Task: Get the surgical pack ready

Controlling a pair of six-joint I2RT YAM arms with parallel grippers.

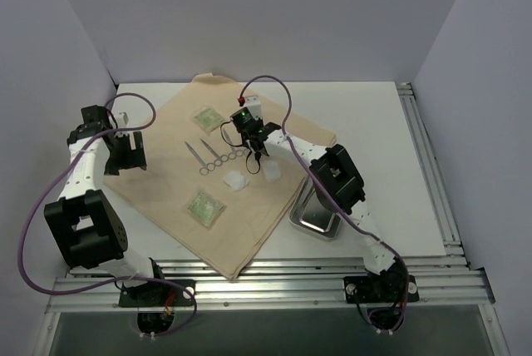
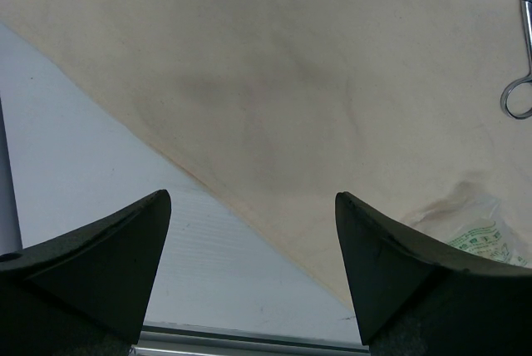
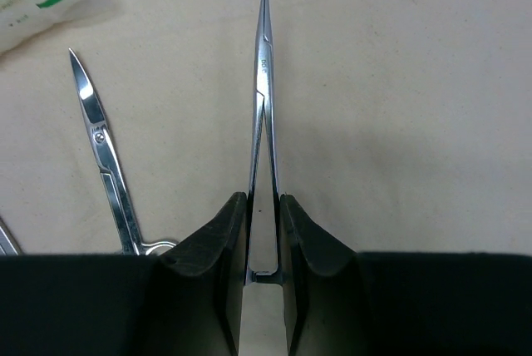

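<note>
Tan cloth sheet [image 1: 241, 235] spread flat and diagonal, centre-left on white table [image 1: 391, 148]. On the sheet: forceps [image 3: 264, 81] pinched at the shank by right gripper [image 3: 264, 202], jaws narrow, tips pointing away from wrist. Resting on cloth or just above: cannot tell. Scissors [image 3: 98, 144] just beside, to the left in the wrist view, lying on cloth. Two white gauze pads [image 1: 236, 180] near that gripper, side by side, not touching. Far green packet [image 1: 206, 117] toward back corner of sheet, near green packet [image 1: 204, 206] closer to the arm bases. Steel tray [image 1: 316, 215] off the cloth, on bare table just beside its right edge, partly under right arm. Left gripper [image 2: 252, 198] spread wide, holding nothing, hovering over the sheet's left edge.
</note>
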